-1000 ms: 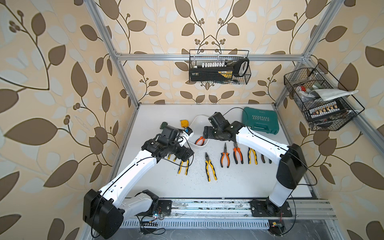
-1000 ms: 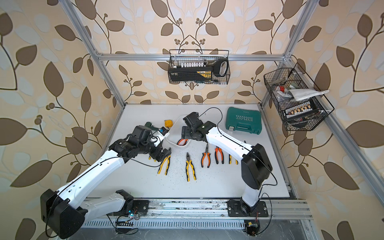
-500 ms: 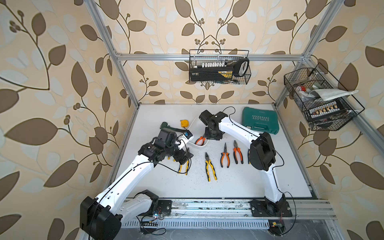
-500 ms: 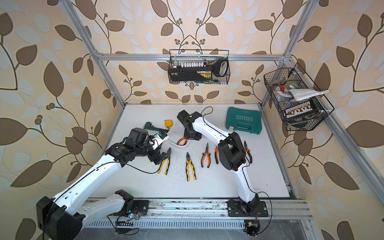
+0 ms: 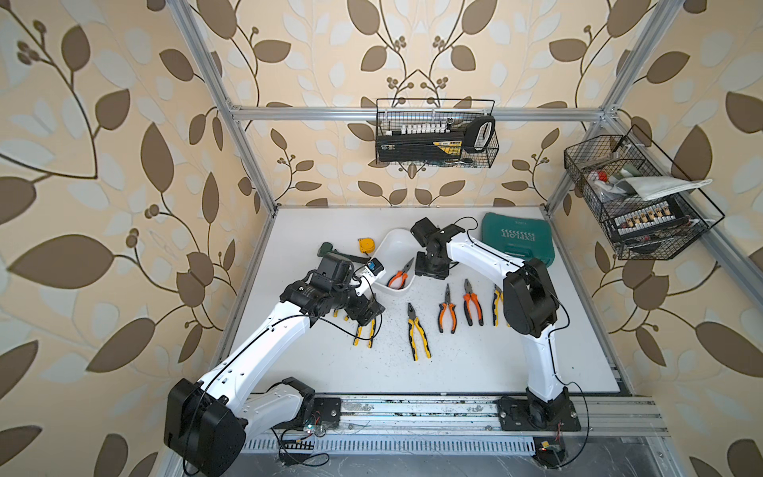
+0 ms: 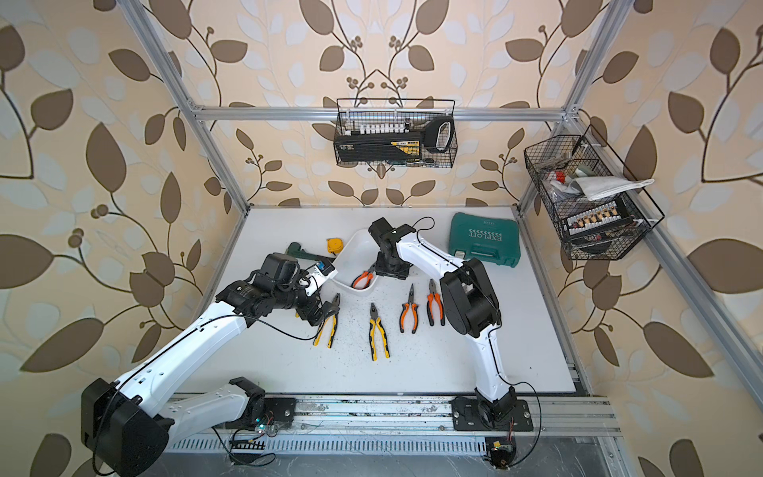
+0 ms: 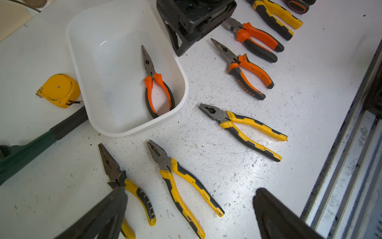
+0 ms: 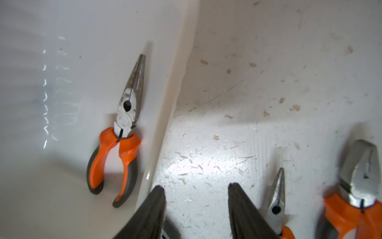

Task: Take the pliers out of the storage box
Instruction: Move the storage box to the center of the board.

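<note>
Your right arm is sitting with its elbow swung in toward the middle compared with a second ago. Right gripper [image 8: 196, 186] is hanging over bare table [image 5: 454, 363] just beside the box [image 7: 111, 87] rim, fingers partly apart and gripping nothing. Orange-handled pliers [image 8: 124, 124], needle-nosed with a grey nose, are lying flat inside the box along the wall nearest that gripper, handles toward the near end. Left gripper [image 7: 190, 191] is hovering wide open over yellow-handled pliers [image 7: 164, 160]. Seven pairs are lying outside the box. Most of the box floor is showing bare. Tape measure [image 7: 59, 90] and green wrench [image 7: 31, 149] are crowding its side toward your left arm.
</note>
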Tool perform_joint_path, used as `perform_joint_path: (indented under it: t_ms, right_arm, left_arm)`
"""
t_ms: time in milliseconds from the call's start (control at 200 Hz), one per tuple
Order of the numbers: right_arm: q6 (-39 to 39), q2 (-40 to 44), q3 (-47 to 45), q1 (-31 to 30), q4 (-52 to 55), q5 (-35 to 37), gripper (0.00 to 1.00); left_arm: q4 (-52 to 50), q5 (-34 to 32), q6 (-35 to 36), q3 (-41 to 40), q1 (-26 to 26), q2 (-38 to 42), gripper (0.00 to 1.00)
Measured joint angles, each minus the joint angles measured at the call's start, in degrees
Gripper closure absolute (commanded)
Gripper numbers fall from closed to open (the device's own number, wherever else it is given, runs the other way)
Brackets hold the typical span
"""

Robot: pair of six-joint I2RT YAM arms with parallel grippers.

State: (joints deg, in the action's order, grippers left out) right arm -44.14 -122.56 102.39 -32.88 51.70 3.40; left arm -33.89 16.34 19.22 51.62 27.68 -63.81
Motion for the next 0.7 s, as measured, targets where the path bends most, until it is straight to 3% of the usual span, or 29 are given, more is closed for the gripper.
perform_joint_path:
  t_ms: [125, 260, 700]
  right_arm:
    - [0.22, -0.98, 2.14, 0.00, -0.31, -1.14, 0.56]
    - [0.28, -2.23, 4.28, 0.00, -1.07, -1.60, 0.57]
    - [0.22, -2.01, 3.34, -0.59, -6.27, -3.67, 0.41]
  left_arm:
    - [0.17, 0.31, -0.02, 0.00, 0.00, -0.66, 0.01]
    - [0.24, 0.28, -0.22, 0.00, -0.17, -0.90, 0.01]
    - [0.70, 0.28, -1.31, 0.00, -1.49, -2.84, 0.01]
